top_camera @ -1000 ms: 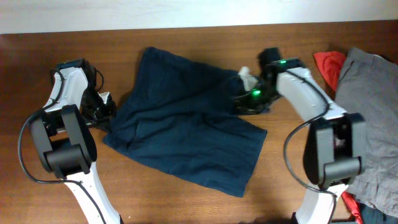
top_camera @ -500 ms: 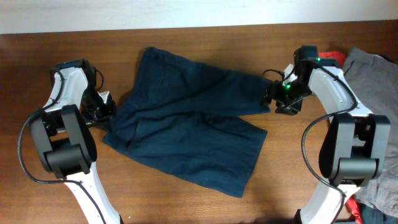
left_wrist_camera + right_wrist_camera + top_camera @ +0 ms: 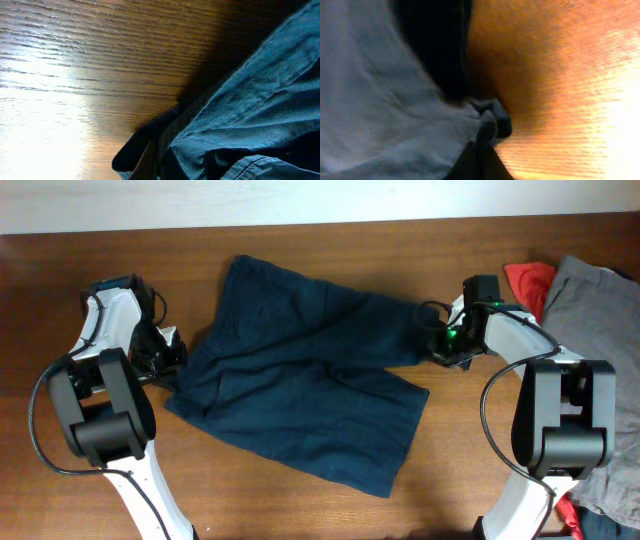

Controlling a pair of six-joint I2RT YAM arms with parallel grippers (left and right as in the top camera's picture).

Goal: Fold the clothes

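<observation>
The clothes [image 3: 300, 370], dark navy shorts, lie spread flat across the middle of the wooden table in the overhead view. My left gripper [image 3: 172, 361] sits at their left edge, shut on a fold of the hem; the left wrist view shows blue fabric [image 3: 240, 100] bunched between the jaws of the left gripper [image 3: 157, 162]. My right gripper [image 3: 437, 345] is low on the table at the shorts' upper right corner. In the right wrist view that corner [image 3: 490, 117] is pinched into a small lump at the right gripper [image 3: 487, 142], which is shut on it.
A red cloth [image 3: 528, 280] and a grey garment [image 3: 600, 350] lie at the table's right end, just beyond the right arm. Another bit of red [image 3: 570, 515] shows at the bottom right. The table's far edge [image 3: 320, 225] runs along the back.
The right gripper moved down and rightwards, drawing out the shorts' upper right corner and closing further on it. That corner now lies stretched out flatter. The left arm has not moved.
</observation>
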